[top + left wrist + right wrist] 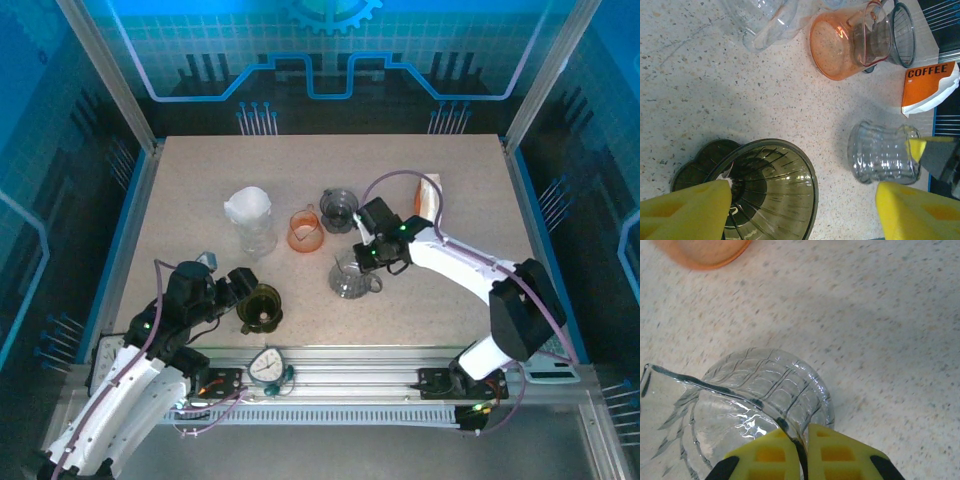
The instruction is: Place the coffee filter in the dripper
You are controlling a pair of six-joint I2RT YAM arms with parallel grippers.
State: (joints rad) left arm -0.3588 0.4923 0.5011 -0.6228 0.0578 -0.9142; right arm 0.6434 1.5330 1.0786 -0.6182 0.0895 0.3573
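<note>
Right wrist, right claw (803,452) pinching clear jug (755,400) rim, top external, filter (247,204)

Beige table (200,170), dark-speckled. Near left, the olive-green dripper (775,175) has straight dark ribs; the clear glass jug (765,390), curved ribbing. Farther off: white coffee filter (247,205), orange jug (832,47), smoke-grey dripper (902,30). Far right, coffee bag (930,82) orange and white, lettered black

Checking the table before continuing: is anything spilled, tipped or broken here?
Nothing stands out. No spill shows on the table; the filter sits atop a clear jar, the orange jug and olive dripper look intact, and the right gripper is pinched on the rim of the clear jug.
</note>
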